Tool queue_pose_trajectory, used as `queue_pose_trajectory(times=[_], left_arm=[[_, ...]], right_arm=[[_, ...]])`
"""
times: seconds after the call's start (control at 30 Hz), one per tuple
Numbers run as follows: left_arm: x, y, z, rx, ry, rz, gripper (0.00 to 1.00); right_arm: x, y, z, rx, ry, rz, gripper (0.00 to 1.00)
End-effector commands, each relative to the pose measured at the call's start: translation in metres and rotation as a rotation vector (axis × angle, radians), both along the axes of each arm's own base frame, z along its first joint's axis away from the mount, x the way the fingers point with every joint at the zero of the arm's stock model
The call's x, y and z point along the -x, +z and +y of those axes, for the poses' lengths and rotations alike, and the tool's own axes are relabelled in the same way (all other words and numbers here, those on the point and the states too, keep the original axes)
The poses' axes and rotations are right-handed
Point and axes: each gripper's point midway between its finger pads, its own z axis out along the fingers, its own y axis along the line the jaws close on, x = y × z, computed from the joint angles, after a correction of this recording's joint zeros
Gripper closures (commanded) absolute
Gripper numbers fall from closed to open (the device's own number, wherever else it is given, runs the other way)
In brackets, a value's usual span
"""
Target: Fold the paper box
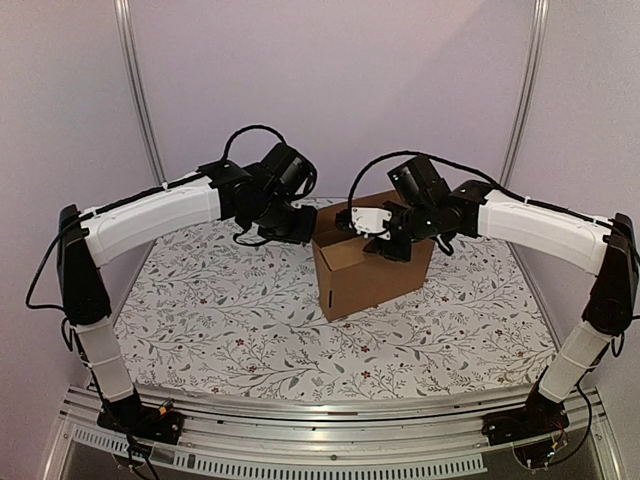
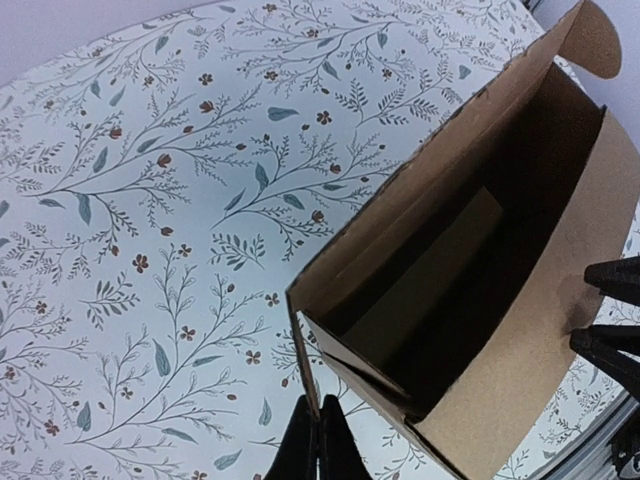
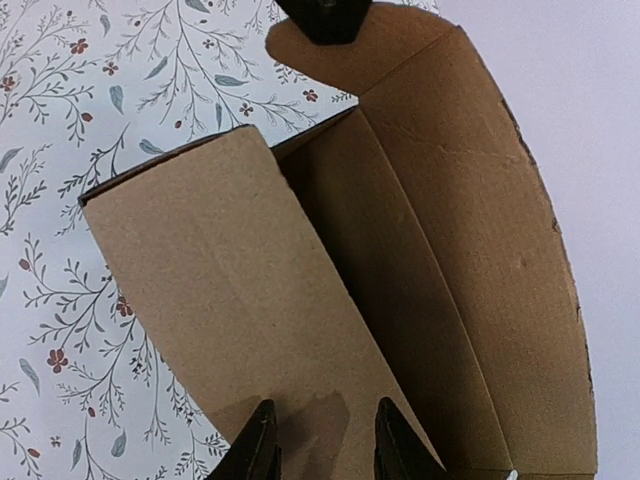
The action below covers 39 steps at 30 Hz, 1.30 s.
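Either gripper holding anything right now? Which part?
The left gripper is shut on the box wall near the corner; the right gripper stands open with its tips at the box wall, not clamped.

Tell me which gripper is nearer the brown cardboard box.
Both are at it. The right gripper reaches onto one wall of the brown cardboard box; the left gripper is shut on the wall near its corner.

The box (image 1: 365, 265) stands open-topped at the back middle of the worktop (image 1: 220, 330), and its hollow is free from above. 1 rounded tab (image 2: 590, 35) rises above the rim. The left hand (image 2: 320, 440), pinched closed, crowds the box's left corner. The right hand (image 3: 322, 425), fingers apart, sits at the outside of 1 long wall. Bare worktop lies wide in front and to the left. The poles (image 1: 140, 90) and back wall (image 1: 330, 80) close off the far side.
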Motion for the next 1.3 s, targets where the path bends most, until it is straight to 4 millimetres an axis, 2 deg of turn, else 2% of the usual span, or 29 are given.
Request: queue_pose_trajectory(times=[0.0,0.1,0.23,0.37,0.47,0.57,0.67,0.87,1.07,1.17,1.27], left_arm=[[-0.011,-0.003,-0.003,0.006,0.023,-0.004,1.0],[-0.013,-0.004,-0.005,0.003,0.018,-0.007,1.0],[-0.016,-0.006,-0.008,-0.001,0.01,-0.01,1.0],[-0.015,-0.005,-0.009,-0.003,-0.003,-0.013,1.0],[-0.014,-0.003,-0.012,0.004,-0.02,-0.013,1.0],[-0.01,0.001,-0.017,0.017,-0.038,-0.019,1.0],[-0.004,0.006,-0.022,0.019,-0.058,-0.03,1.0],[0.006,0.004,-0.031,0.014,-0.06,-0.034,1.0],[0.006,-0.005,-0.043,0.005,-0.075,-0.026,1.0],[0.007,-0.004,-0.051,0.009,-0.088,-0.029,1.0],[0.009,-0.003,-0.054,0.009,-0.091,-0.033,1.0]], right_arm=[[0.014,0.013,0.0,-0.017,0.039,0.023,0.64],[0.04,0.031,-0.015,0.016,0.134,0.081,0.55],[0.056,0.033,-0.04,0.079,0.178,0.118,0.53],[0.034,0.033,-0.07,0.095,0.092,0.092,0.5],[0.017,0.04,-0.093,-0.035,0.008,0.171,0.49],[0.005,0.03,-0.109,-0.114,-0.063,0.223,0.49],[-0.002,0.014,-0.111,-0.134,-0.1,0.21,0.49],[-0.025,0.003,-0.11,-0.167,-0.182,0.13,0.45],[-0.058,0.022,-0.099,-0.241,-0.281,-0.003,0.47],[-0.071,0.03,-0.09,-0.276,-0.323,-0.01,0.47],[-0.083,0.02,-0.081,-0.256,-0.347,-0.001,0.48]])
